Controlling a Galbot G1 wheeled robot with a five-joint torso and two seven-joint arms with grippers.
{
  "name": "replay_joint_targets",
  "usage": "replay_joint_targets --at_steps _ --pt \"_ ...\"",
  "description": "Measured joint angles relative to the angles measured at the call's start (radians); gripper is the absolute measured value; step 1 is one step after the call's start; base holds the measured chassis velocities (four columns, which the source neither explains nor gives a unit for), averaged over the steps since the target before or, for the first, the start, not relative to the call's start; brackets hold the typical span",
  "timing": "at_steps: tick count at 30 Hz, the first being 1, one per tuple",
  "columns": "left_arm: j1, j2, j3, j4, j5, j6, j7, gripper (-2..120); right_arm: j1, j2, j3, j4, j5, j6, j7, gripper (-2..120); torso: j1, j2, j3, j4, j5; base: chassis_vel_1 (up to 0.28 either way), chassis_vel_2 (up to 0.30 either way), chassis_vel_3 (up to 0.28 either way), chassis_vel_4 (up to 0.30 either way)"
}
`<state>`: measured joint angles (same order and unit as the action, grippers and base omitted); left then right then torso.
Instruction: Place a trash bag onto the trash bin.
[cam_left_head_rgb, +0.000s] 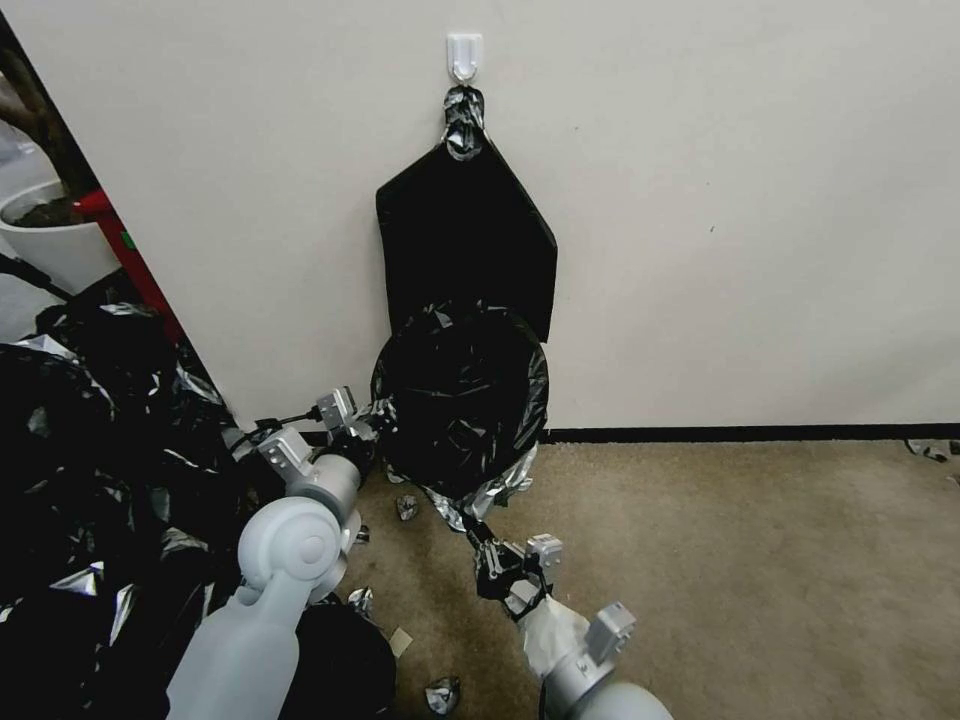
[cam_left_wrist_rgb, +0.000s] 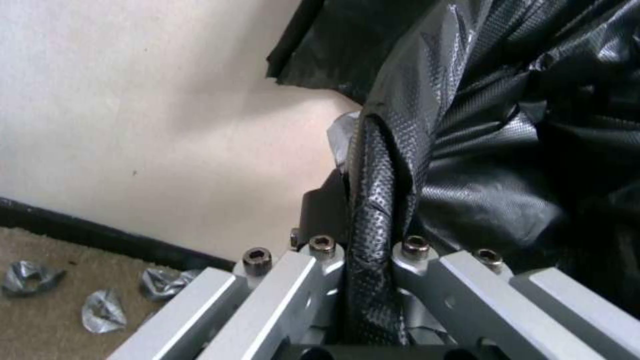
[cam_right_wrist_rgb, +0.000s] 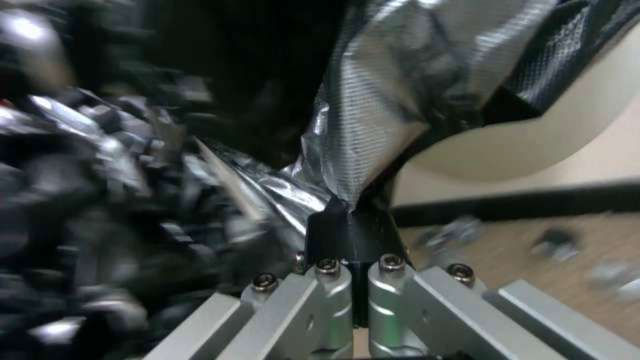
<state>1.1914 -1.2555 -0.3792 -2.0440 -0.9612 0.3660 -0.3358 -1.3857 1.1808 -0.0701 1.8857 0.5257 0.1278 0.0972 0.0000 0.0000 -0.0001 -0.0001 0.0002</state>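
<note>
At the far left lies the heap of black plastic, with a white plant pot behind it; neither is ours to handle. Next comes our left gripper, reaching to the left edge of the trash bag. In the left wrist view its fingers are pressed together on a rolled fold of the film, so it pinches the bag at the rim.

The bag stands open against the wall, its mouth facing us, draped round the trash bin, and we glimpse the cream wall past the film in the right wrist view. Above it a flat black sheaf hangs from a white hook.

Right of and nearer than that is our right gripper, just below the bag's near lower edge. Its fingers are closed on a silvery flap of the bag.

The relation that matters, in our judgement: both grippers hold the bag's edge, the left one at the side and the right one at the near bottom, with the bin beyond them towards the wall. The film would need drawing towards us, over the rim.
</note>
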Motion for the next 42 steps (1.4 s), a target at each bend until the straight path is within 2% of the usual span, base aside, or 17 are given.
replay_joint_targets --at_steps 5,8,9,13,17,22,23,26,27,28,30,31,34,35,36,40,42 --pt "0.006 0.006 -0.003 -0.012 -0.005 0.002 0.000 3 0.052 0.012 0.052 -0.081 -0.159 0.047 0.023 0 0.000 0.000 0.000 0.0001 -0.0001 0.000 0.000 0.000 0.000" --pt "0.007 0.007 -0.004 -0.021 -0.008 0.003 0.001 3 0.081 0.024 0.082 -0.141 -0.321 0.065 0.068 0 0.000 0.000 0.000 0.0001 -0.0002 0.000 0.000 0.000 0.000" --pt "0.007 0.007 -0.004 -0.021 -0.008 0.003 0.001 3 0.081 0.024 0.082 -0.141 -0.321 0.065 0.068 0 0.000 0.000 0.000 0.0001 -0.0002 0.000 0.000 0.000 0.000" --pt "0.007 0.003 0.001 -0.027 -0.009 0.003 0.002 3 0.086 0.045 0.081 -0.152 -0.385 -0.055 0.173 0 0.000 0.000 0.000 0.0001 -0.0002 0.000 0.000 0.000 0.000" --pt "0.004 0.001 0.003 -0.025 -0.009 0.003 0.004 3 0.081 0.062 0.070 -0.142 -0.336 -0.091 0.189 6 0.000 0.000 0.000 0.0001 -0.0001 0.000 0.000 0.000 0.000" --pt "-0.005 0.003 0.001 0.000 -0.005 0.000 0.006 3 0.051 0.032 0.065 -0.109 -0.270 -0.073 0.142 25 0.000 0.000 0.000 0.0001 -0.0001 0.000 0.000 0.000 0.000" --pt "-0.008 0.003 0.000 0.008 -0.001 -0.004 0.006 3 0.037 0.016 0.070 -0.094 -0.266 -0.102 0.170 28 0.000 0.000 0.000 0.0002 -0.0001 0.000 0.000 0.000 0.000" --pt "-0.012 0.004 0.001 0.030 0.026 -0.023 0.015 3 0.011 -0.016 0.088 -0.023 -0.158 -0.247 0.368 42 0.000 0.000 0.000 -0.0001 -0.0002 0.000 0.000 0.000 0.000" --pt "-0.012 0.004 0.001 0.030 0.026 -0.023 0.015 3 0.011 -0.016 0.088 -0.023 -0.158 -0.247 0.368 42 0.000 0.000 0.000 -0.0001 -0.0002 0.000 0.000 0.000 0.000" --pt "-0.013 0.004 0.003 0.038 0.043 -0.028 0.021 3 0.008 -0.020 0.102 0.014 -0.077 -0.283 0.437 47 0.000 0.000 0.000 -0.0001 -0.0002 0.000 0.000 0.000 0.000" --pt "-0.009 0.002 0.014 0.049 0.076 -0.035 0.026 3 0.006 -0.018 0.151 0.097 0.029 -0.285 0.493 57 0.000 0.000 0.000 0.0002 -0.0001 0.000 0.000 0.000 0.000" --pt "-0.009 0.002 0.014 0.049 0.076 -0.035 0.026 3 0.006 -0.018 0.151 0.097 0.029 -0.285 0.493 57 0.000 0.000 0.000 0.0002 -0.0001 0.000 0.000 0.000 0.000" --pt "0.001 -0.004 0.040 0.059 0.126 -0.037 0.027 3 0.013 -0.002 0.204 0.206 0.054 -0.183 0.436 69 0.000 0.000 0.000 0.0001 -0.0001 0.000 0.000 0.000 0.000" --pt "0.007 -0.005 0.050 0.061 0.144 -0.036 0.027 3 0.014 0.001 0.213 0.236 0.054 -0.138 0.380 67 0.000 0.000 0.000 0.0000 -0.0002 0.000 0.000 0.000 0.000" --pt "0.007 -0.005 0.050 0.061 0.144 -0.036 0.027 3 0.014 0.001 0.213 0.236 0.054 -0.138 0.380 67 0.000 0.000 0.000 0.0000 -0.0002 0.000 0.000 0.000 0.000" --pt "0.038 -0.022 0.092 0.067 0.195 -0.030 0.025 3 0.010 0.010 0.175 0.285 0.015 0.058 0.072 48 0.000 0.000 0.000 0.0001 -0.0002 0.000 0.000 0.000 0.000" --pt "0.045 -0.028 0.101 0.069 0.204 -0.030 0.025 3 0.011 0.017 0.152 0.283 0.007 0.078 0.019 45 0.000 0.000 0.000 0.0001 -0.0002 0.000 0.000 0.000 0.000"
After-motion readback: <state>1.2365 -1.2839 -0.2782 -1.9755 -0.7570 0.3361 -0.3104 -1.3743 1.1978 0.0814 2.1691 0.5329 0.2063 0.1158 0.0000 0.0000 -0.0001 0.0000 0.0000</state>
